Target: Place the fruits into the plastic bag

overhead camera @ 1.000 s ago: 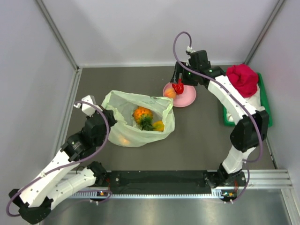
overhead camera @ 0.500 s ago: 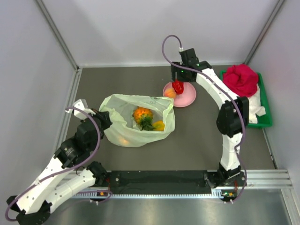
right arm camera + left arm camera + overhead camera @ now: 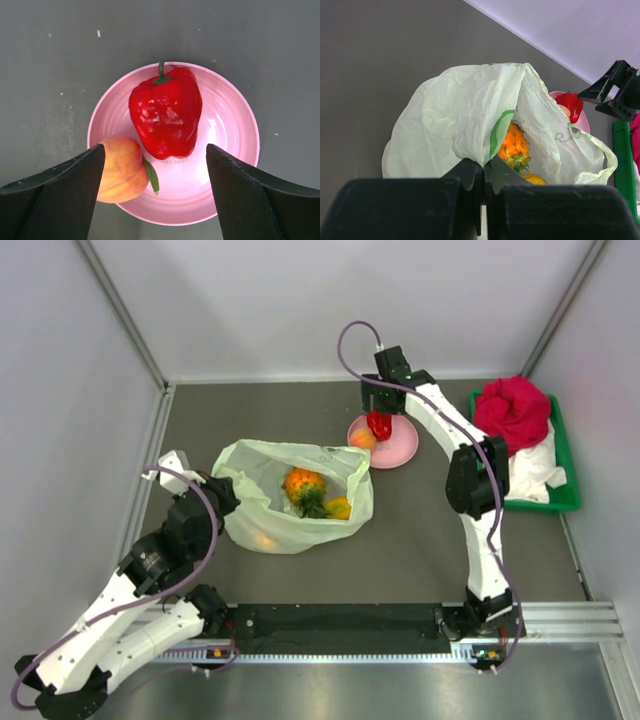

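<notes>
The pale-green plastic bag lies open mid-table; it also shows in the left wrist view. Inside it sit an orange pineapple and a yellow-orange fruit. My left gripper is shut on the bag's left edge. On the pink plate lie a red pepper-like fruit and an orange peach-like fruit. My right gripper is open above the plate, its fingers on either side of the two fruits, touching neither.
A green tray at the right edge holds a red cloth bundle and white cloth. Grey walls close in the table at the back and sides.
My right gripper has come down toward the plate, and the right arm has folded in. The left arm shifted slightly down-left with the bag edge.
</notes>
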`<state>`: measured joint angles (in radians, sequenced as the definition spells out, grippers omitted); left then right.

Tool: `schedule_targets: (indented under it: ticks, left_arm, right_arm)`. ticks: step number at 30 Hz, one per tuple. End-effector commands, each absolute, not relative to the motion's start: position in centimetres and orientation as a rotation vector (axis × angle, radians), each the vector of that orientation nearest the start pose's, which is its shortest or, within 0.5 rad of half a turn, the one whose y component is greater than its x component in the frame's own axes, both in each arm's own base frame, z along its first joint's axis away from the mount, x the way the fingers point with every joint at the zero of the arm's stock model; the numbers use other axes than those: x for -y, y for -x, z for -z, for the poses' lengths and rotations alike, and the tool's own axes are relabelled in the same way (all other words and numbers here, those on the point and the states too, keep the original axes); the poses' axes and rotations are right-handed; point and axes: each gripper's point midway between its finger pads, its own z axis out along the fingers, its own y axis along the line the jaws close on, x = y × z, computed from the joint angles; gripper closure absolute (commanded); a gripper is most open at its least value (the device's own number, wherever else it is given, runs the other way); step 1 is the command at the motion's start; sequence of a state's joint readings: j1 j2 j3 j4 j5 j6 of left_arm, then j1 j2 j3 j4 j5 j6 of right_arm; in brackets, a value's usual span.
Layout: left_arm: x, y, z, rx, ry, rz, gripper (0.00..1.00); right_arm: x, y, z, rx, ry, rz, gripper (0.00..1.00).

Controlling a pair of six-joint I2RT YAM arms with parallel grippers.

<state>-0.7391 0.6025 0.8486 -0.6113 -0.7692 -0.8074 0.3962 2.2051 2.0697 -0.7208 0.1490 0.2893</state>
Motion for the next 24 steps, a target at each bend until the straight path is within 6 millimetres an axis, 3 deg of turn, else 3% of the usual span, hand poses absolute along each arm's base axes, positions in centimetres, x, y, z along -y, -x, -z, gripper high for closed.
schedule_targets:
  ticks: [1,13,24]
  left_arm:
    - [6.6,-23.0,-27.5,-1.736,0.579,0.31,1.0]
    - [7.9,-24.1,-27.1,-1.749,0.566,0.316,1.0]
    - [7.6,-24.2,-26.7,-1.746,0.581,0.298,1.0]
  right_arm:
    - [-19.6,-54.1,-14.8,-2.348,0.011,-0.082,0.19]
    - [-20.7,-54.6,-10.8,-2.424,0.042,-0.118,0.19]
    - [-20.0,-55.4,-9.2,-2.433,0.055,-0.042,0.2]
